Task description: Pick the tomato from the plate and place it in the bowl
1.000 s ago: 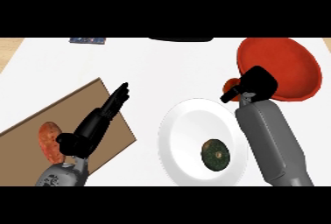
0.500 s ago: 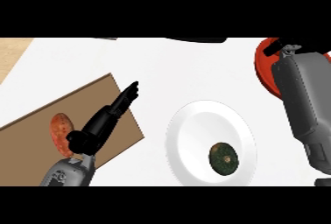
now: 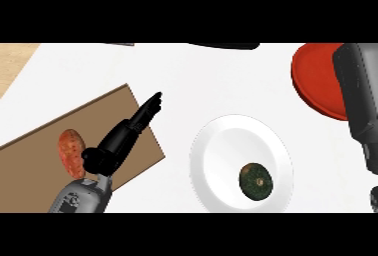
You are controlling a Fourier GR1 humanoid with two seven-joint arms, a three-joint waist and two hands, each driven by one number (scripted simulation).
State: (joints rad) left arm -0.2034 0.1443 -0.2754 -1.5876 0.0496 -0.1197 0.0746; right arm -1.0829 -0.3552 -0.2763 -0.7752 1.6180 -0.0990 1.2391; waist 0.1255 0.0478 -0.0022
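— Looking for the tomato: is it visible?
— No; the white round plate [image 3: 240, 165] at lower centre holds only a dark green round item [image 3: 255, 181]. The right forearm covers the red bowl [image 3: 316, 80] at upper right, its hand unseen.
— And the left hand [image 3: 125, 132]?
— Fingers straight, holding nothing, over the brown wooden board [image 3: 44, 150].

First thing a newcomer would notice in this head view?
The white plate at centre right, carrying a small dark green round item near its lower edge. Then the red bowl at upper right, half covered by the grey right forearm. At left, the left hand lies straight-fingered over a brown board.
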